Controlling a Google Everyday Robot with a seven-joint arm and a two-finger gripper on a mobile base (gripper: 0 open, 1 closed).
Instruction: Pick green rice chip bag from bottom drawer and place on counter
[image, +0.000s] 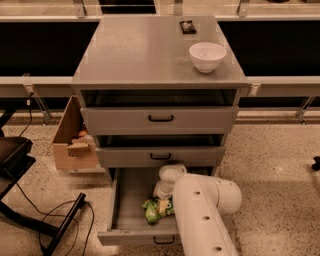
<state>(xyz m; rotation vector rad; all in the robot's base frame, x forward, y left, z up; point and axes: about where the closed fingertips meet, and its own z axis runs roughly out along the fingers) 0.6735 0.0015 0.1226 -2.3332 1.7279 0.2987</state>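
The green rice chip bag (154, 210) lies crumpled on the grey floor of the open bottom drawer (131, 195), near its front middle. My white arm reaches down from the lower right into this drawer. My gripper (161, 198) is at the bag's upper edge, mostly hidden by the arm's wrist and forearm. The counter (140, 55) is the flat grey top of the cabinet, above the two shallower drawers.
A white bowl (207, 56) and a small dark packet (188, 26) sit on the counter's right side. The two upper drawers stand slightly open. A cardboard box (74, 145) is left of the cabinet. A black chair base (30, 220) and cables lie on the floor at left.
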